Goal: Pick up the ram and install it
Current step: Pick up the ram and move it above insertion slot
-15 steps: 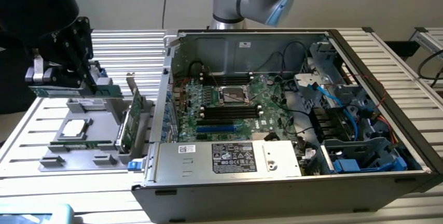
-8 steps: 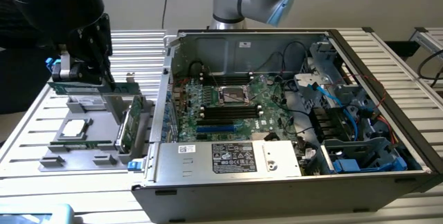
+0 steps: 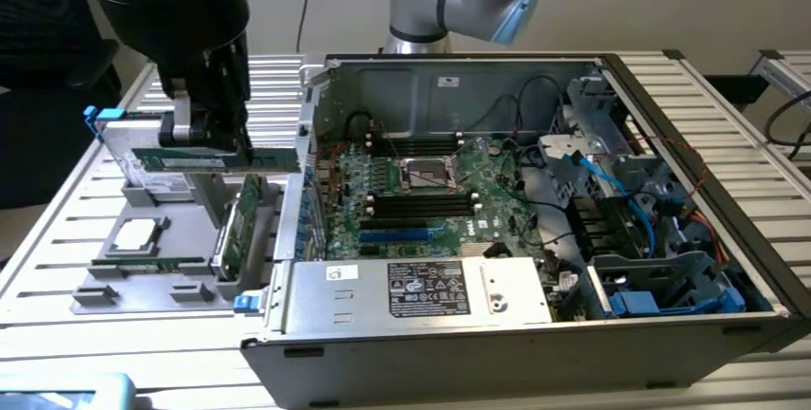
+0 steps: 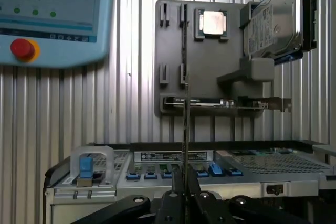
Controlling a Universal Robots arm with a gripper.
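Note:
My gripper is shut on the ram, a long thin green stick held level above the grey parts holder, to the exterior view's left of the open computer case. In the wrist view the ram shows edge-on as a thin line running out from between the fingers of the gripper. The black memory slots lie on the motherboard inside the case, to the exterior view's right of the gripper and lower. Another green stick stands on edge in the holder.
The holder also carries a processor, a hard drive with a blue clip and a wider green card. The case wall stands between gripper and motherboard. A teach pendant lies nearby.

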